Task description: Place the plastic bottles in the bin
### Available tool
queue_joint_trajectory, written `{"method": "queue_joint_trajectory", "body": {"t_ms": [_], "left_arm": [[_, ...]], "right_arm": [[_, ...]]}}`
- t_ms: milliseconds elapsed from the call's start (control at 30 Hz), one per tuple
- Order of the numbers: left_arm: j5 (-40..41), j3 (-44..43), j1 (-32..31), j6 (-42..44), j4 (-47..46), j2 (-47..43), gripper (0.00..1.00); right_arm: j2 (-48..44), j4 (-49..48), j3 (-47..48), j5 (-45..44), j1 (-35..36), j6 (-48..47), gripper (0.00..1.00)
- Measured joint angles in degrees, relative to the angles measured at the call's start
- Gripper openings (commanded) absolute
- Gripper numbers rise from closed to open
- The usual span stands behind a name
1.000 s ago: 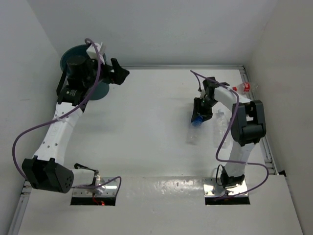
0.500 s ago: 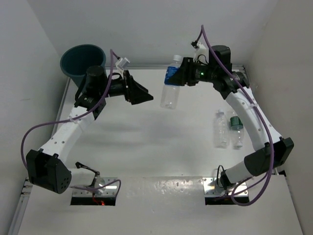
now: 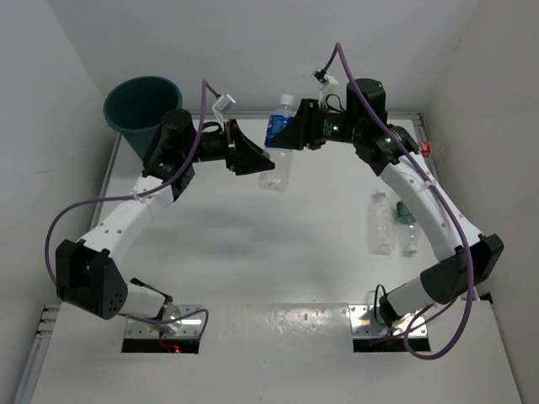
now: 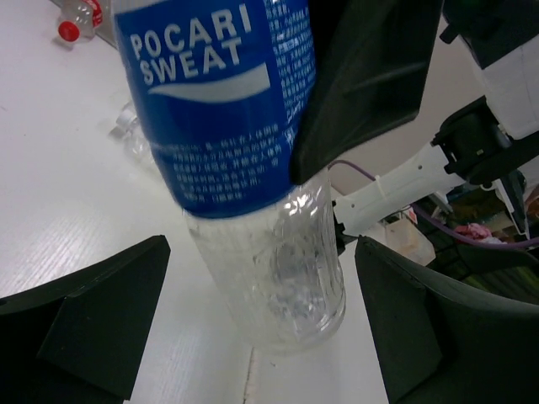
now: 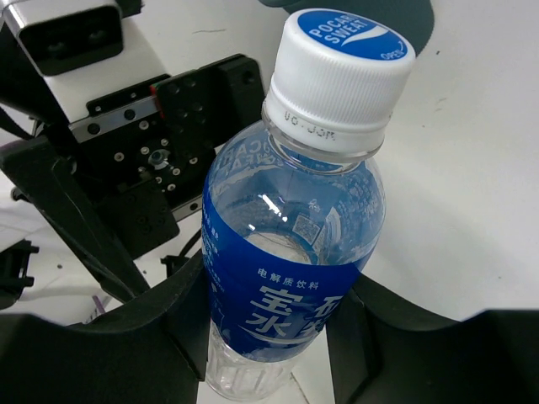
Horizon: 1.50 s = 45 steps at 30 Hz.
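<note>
My right gripper (image 3: pixel 289 135) is shut on a clear plastic bottle (image 3: pixel 275 145) with a blue label and white cap, holding it in the air over the table's far middle. In the right wrist view the fingers clamp the blue label (image 5: pixel 286 278) from both sides, cap (image 5: pixel 341 71) pointing up toward the camera. My left gripper (image 3: pixel 250 160) is open, and the bottle's clear lower end (image 4: pixel 278 278) hangs between its spread fingers (image 4: pixel 93 324) without touching either. Two more bottles (image 3: pixel 381 223) (image 3: pixel 408 229) lie on the table at the right. The dark teal bin (image 3: pixel 143 103) stands at the far left corner.
A small red object (image 3: pixel 427 149) lies by the right wall at the table's far edge. White walls close in the table on the left, back and right. Purple cables loop from both arms.
The right arm lifted the blue-label bottle off the table and carried it left. The left arm swung away from the bin toward it, so its open fingers now flank the bottle's base.
</note>
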<state>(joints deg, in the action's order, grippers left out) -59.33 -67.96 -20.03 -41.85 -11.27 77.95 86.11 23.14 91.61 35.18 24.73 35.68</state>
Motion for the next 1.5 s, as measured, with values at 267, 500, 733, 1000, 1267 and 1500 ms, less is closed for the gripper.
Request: {"method": "queue_joint_trajectory", "body": {"t_ms": [267, 500, 733, 1000, 1267, 1500], "left_arm": [[0.87, -2.14, -2.21, -1.03, -1.05, 1.49, 1.0], [2.14, -2.03, -2.45, -2.14, -1.2, 1.55, 0.66], [3.13, -1.11, -0.81, -2.47, -1.36, 0.81, 0.33], [7.17, -3.74, 14.34, 3.54, 9.33, -0.26, 0.25], [31.41, -20.72, 27.63, 22.97, 15.85, 0.9, 0.23], [44.02, -32.15, 31.93, 33.22, 13.55, 11.58, 0.23]], "right_arm": [[0.0, -0.74, -0.11, 0.0, 2.56, 0.37, 0.08], [0.17, -1.36, -0.07, -0.07, 3.17, 0.98, 0.11], [0.94, -1.31, 0.68, -0.92, 3.15, 2.01, 0.87], [0.87, 1.55, 1.01, -4.02, -8.92, 1.68, 0.94], [-4.0, 8.98, -9.16, -9.09, -19.1, -11.63, 0.94], [-5.07, 12.92, -16.7, -11.93, -19.37, -19.91, 0.93]]}}
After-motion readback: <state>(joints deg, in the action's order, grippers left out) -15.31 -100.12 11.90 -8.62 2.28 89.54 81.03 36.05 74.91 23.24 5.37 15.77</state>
